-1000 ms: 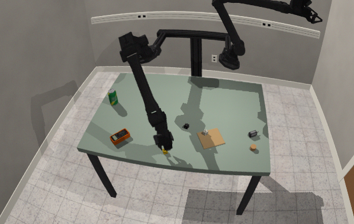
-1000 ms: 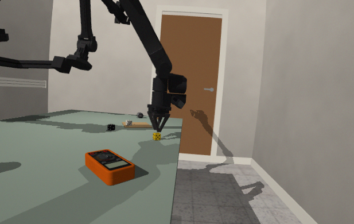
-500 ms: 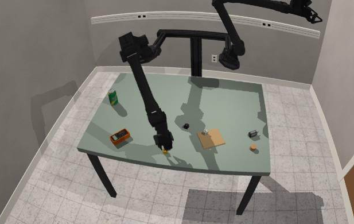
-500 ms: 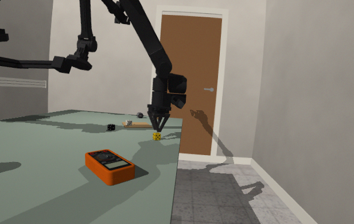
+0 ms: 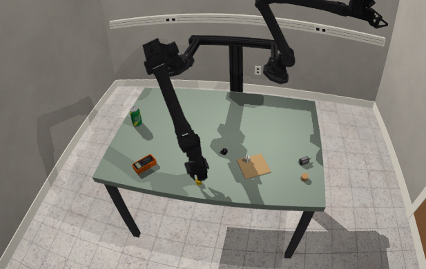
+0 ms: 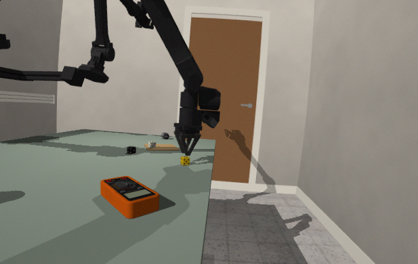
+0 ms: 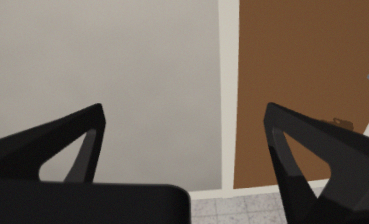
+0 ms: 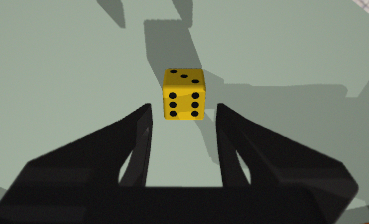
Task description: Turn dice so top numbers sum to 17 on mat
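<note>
A yellow die (image 5: pixel 198 181) sits flat on the green table close to its front edge, with six on top and three facing that edge. My right gripper (image 6: pixel 187 150) hovers just above it, fingers parted a little wider than the die and holding nothing (image 8: pixel 183 107). A white die (image 5: pixel 247 158) rests on the far-left corner of the tan mat (image 5: pixel 253 165). A black die (image 5: pixel 224 151) lies on the table left of the mat. My left gripper (image 5: pixel 378 21) (image 7: pixel 184 112) is raised high near the back wall, open and empty.
An orange multimeter (image 5: pixel 144 163) lies left of the right arm. A green can (image 5: pixel 135 116) stands at the far left. A small motor (image 5: pixel 304 160) and a cork disc (image 5: pixel 305 177) lie right of the mat. The table edge runs just beside the yellow die (image 6: pixel 185 160).
</note>
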`<state>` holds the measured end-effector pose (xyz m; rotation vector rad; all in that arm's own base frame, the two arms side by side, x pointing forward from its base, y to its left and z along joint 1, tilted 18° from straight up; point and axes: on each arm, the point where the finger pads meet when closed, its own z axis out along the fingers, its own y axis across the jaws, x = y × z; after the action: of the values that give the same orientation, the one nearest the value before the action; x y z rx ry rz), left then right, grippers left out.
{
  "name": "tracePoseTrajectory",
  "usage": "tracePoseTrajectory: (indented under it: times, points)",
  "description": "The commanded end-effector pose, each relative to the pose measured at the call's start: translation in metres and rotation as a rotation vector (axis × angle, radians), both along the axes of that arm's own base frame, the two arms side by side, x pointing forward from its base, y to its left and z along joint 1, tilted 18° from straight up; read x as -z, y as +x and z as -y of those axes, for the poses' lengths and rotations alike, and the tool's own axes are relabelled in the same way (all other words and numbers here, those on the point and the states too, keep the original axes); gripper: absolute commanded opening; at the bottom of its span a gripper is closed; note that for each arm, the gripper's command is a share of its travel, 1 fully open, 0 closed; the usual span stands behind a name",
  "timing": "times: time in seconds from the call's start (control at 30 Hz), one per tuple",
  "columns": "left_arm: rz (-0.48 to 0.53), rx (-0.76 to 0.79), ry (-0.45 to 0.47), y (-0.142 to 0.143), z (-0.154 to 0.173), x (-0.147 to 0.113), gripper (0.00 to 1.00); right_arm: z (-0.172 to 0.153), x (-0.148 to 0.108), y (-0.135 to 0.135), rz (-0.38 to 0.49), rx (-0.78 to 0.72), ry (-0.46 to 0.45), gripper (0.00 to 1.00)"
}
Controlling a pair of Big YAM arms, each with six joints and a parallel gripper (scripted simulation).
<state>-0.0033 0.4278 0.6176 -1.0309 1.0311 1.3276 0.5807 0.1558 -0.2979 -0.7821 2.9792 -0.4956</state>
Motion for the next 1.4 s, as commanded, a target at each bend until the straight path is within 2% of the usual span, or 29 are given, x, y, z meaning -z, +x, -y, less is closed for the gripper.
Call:
tracePoseTrajectory:
  times: [0.0, 0.67, 0.8, 0.9, 1.37]
  points:
    - [0.007, -0.008, 0.059, -0.004, 0.016, -0.021, 1.0, 0.005, 0.0, 0.008, 0.015, 0.0, 0.008, 0.39]
    - [0.007, -0.008, 0.059, -0.004, 0.016, -0.021, 1.0, 0.005, -0.003, 0.009, 0.017, 0.0, 0.009, 0.39]
    - [0.007, -0.008, 0.059, -0.004, 0.016, -0.021, 1.0, 0.008, 0.007, 0.007, 0.011, 0.003, 0.006, 0.39]
    - [0.007, -0.008, 0.059, -0.004, 0.016, -0.021, 1.0, 0.004, 0.005, 0.019, 0.032, 0.003, 0.013, 0.39]
    - [0.007, -0.008, 0.059, -0.004, 0.016, -0.021, 1.0, 0.012, 0.026, 0.019, 0.027, 0.003, 0.011, 0.39]
